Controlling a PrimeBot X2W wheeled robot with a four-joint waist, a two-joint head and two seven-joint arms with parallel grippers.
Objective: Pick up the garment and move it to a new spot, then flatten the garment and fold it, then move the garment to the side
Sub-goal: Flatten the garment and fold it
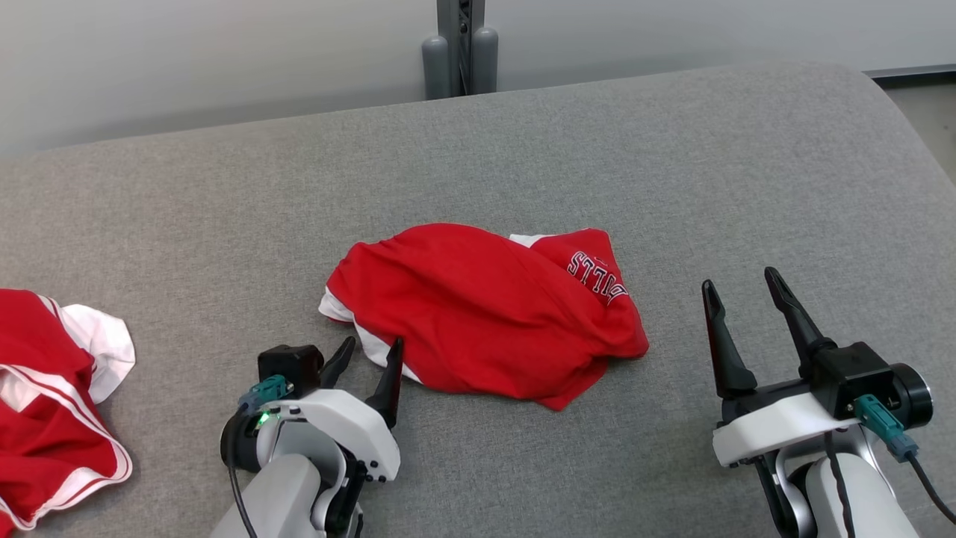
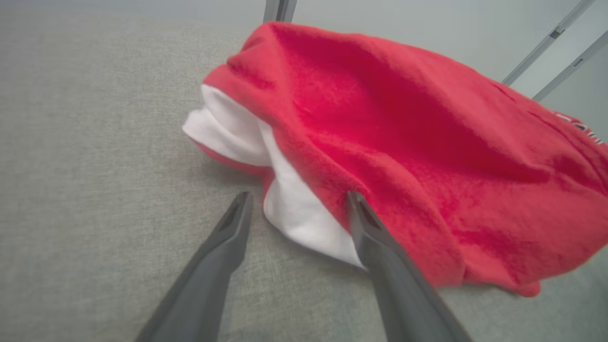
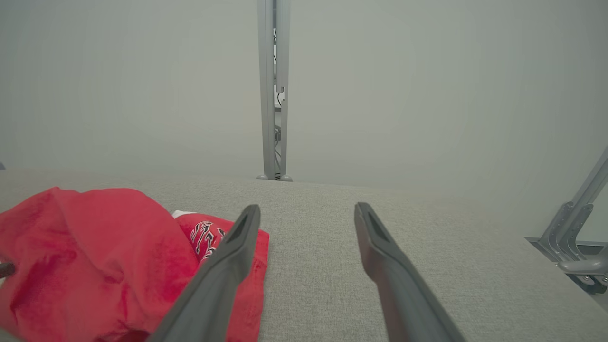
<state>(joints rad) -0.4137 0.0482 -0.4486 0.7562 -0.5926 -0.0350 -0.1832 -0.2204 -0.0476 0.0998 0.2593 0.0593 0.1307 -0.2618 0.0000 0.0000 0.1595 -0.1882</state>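
Pick-up step, as I read it. At 9 o'clock, a second red garment (image 1: 52, 403), cut off. My left tool (image 1: 373, 345), fingers apart, frames the white hem (image 2: 294, 213) at 7 o'clock of the crumpled garment (image 1: 478, 314) on the table (image 1: 672, 149); next I must close there. My right tool (image 1: 741, 282), 3 o'clock, spread, empty. Garment's type hidden in folds

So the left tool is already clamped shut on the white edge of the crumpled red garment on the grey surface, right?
Not quite: the left tool is open, not clamped shut. The left wrist view shows its two fingers spread apart at the white edge of the crumpled red garment on the grey surface.
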